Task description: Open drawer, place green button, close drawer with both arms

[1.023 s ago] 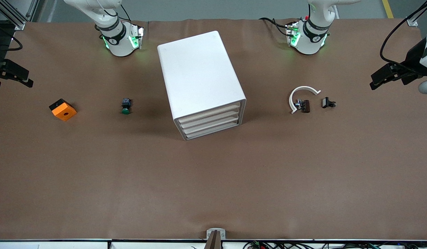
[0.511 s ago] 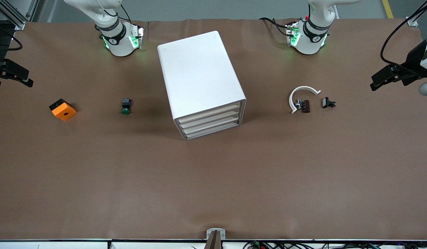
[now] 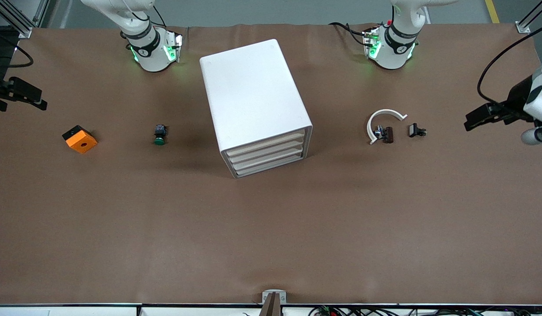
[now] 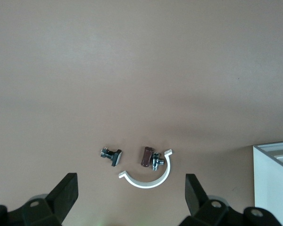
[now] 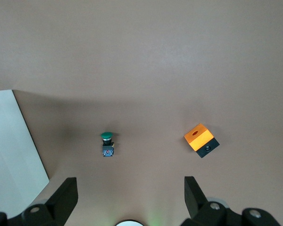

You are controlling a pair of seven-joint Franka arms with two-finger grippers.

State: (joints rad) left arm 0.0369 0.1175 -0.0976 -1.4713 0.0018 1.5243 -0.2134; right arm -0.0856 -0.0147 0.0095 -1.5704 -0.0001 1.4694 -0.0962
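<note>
**Two grippers up and wide, button on the table, four drawers closed**

One black right gripper [image 3: 31,93] hung over the right arm's end of the table, at the edge of the front view; in its own wrist view its two fingers [image 5: 61,200] stood wide apart with nothing between them. Near it lay one orange square block with a round hole and a black base [image 3: 80,139], resting on the brown table cover [image 3: 271,228]. Beside the block, toward the cabinet, lay one small push button with a round green cap on a black body [image 3: 159,134], on its side, with the cap pointing toward the front camera. It was apart from both the block and the cabinet, and no gripper touched it.

At the middle stood one white plastic drawer cabinet [image 3: 253,101]. Its front showed four drawers [image 3: 267,152], all apparently pushed in flush.

Toward the left arm's end lay one white curved half-ring [image 3: 382,119]. Just inside its arc was one small dark brown part with a metal piece [image 3: 385,134], possibly touching the ring. One small black clip [image 3: 415,130] lay just beside that.

One black left gripper [image 3: 483,118] hung over the left arm's end of the table. Its two fingers [image 4: 62,197] were also spread wide and empty.
</note>
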